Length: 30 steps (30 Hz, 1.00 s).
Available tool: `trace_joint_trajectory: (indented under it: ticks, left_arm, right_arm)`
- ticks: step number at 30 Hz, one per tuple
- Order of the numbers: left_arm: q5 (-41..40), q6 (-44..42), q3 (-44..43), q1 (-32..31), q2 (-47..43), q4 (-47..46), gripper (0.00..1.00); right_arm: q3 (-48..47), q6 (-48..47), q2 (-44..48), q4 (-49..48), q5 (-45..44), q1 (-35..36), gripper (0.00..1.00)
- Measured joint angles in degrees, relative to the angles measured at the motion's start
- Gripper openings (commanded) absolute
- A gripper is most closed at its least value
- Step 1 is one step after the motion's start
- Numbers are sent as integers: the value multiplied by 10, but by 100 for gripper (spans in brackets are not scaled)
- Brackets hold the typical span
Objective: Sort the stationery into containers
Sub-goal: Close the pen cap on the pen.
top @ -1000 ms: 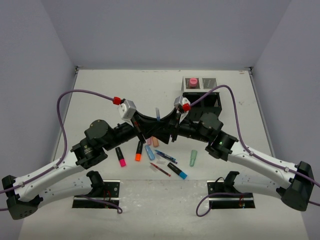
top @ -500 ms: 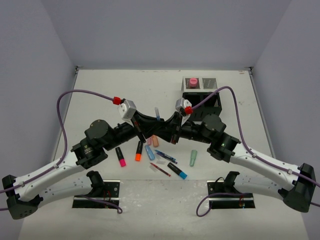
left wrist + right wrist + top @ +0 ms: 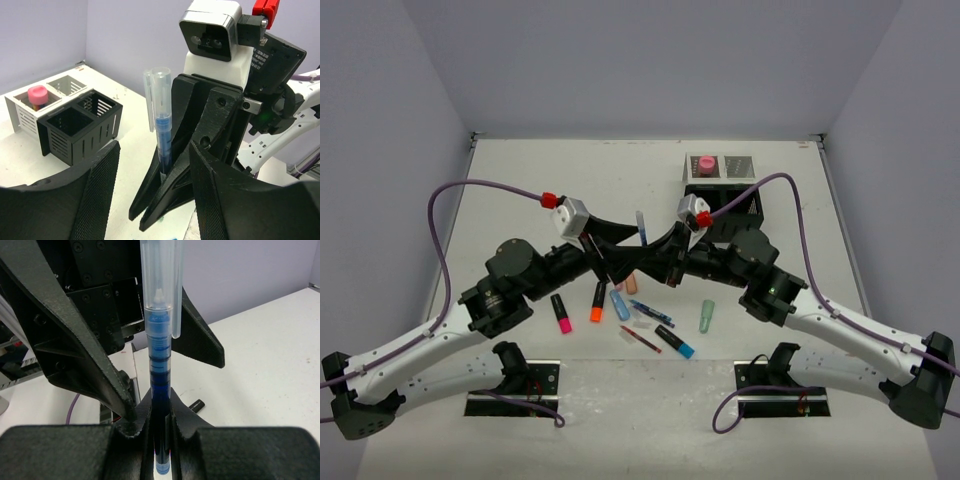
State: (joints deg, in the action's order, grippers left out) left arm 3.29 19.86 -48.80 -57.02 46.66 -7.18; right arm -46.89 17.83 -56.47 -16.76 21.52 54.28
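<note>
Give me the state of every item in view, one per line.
blue pen, upright, capped, held by right fingers
right fingers, shut on blue pen
left fingers, open wide
pink glue stick, standing in pale compartment
dark compartments, look empty
orange highlighter, lying on table
pink highlighter, lying on table
mint highlighter, lying on table
red pen, lying on table

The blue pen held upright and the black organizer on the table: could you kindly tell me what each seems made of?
Blue pen: likely clear glossy plastic; the blue ink core shows through barrel and cap. Black organizer: matte, thin slotted walls, possibly plastic or painted metal; the look leaves that open.
</note>
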Motion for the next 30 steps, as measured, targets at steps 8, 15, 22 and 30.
trace_joint_trajectory:
  ticks: [8,15,22,30]
  left_arm:
    - [3,-6,-28,-1,-22,37,61]
    - [-4,-14,-54,-1,-25,39,61]
    - [-76,-6,-98,-2,14,55,56]
    - [-100,12,-126,-2,46,79,51]
  right_arm:
    - [0,-1,0,6,1,0,0]
    - [0,-5,-1,23,5,-1,0]
    - [0,-13,-1,29,10,-1,0]
    - [-7,-14,-1,49,-17,-1,0]
